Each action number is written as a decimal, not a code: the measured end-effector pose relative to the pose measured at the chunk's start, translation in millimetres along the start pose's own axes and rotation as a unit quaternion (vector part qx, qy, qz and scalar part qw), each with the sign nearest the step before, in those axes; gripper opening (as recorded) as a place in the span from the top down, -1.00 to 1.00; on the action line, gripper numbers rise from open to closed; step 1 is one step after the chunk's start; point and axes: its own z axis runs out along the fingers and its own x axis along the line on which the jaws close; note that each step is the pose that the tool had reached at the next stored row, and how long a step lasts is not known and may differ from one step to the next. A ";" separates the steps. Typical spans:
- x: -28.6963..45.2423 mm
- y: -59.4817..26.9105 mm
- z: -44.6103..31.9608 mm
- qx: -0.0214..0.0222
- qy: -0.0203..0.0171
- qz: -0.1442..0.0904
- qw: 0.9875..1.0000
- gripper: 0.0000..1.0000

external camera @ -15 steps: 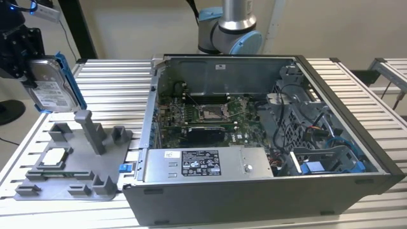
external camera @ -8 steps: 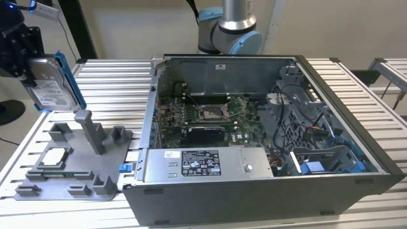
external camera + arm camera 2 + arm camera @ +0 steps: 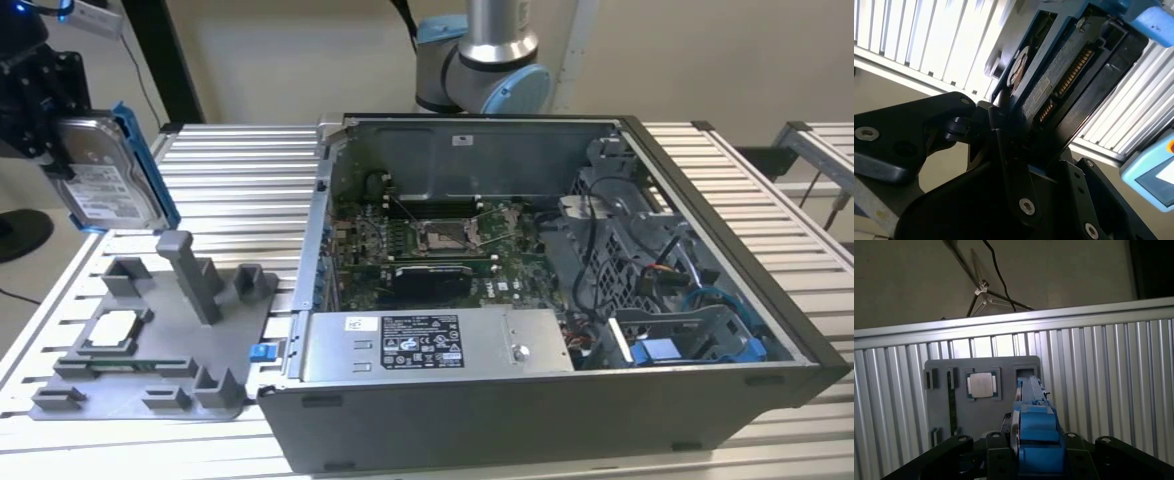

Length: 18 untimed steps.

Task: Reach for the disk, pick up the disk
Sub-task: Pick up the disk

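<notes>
Disk (image 3: 100, 195) clamped in jaws, above grey fixture (image 3: 150, 366), open computer case (image 3: 534, 420) beside

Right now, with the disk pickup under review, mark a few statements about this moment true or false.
1. The gripper is closed on the disk and holds it in the air. True.
2. The disk lies flat inside the computer case. False: it hangs nearly on edge in the gripper, off to the exterior view's left of the case.
3. A square silver processor chip sits in a pocket of the grey fixture. True.
4. The computer case is closed up. False: its side is open, and the motherboard shows inside.
</notes>
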 end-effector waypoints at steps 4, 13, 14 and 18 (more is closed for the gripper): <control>0.0 0.1 -2.2 0.000 0.000 0.000 1.000 1.00; 0.1 0.1 -6.6 0.000 0.000 0.000 1.000 1.00; 0.1 0.1 -7.0 0.000 0.000 0.000 1.000 1.00; 0.1 0.2 -8.7 0.000 0.000 0.000 1.000 1.00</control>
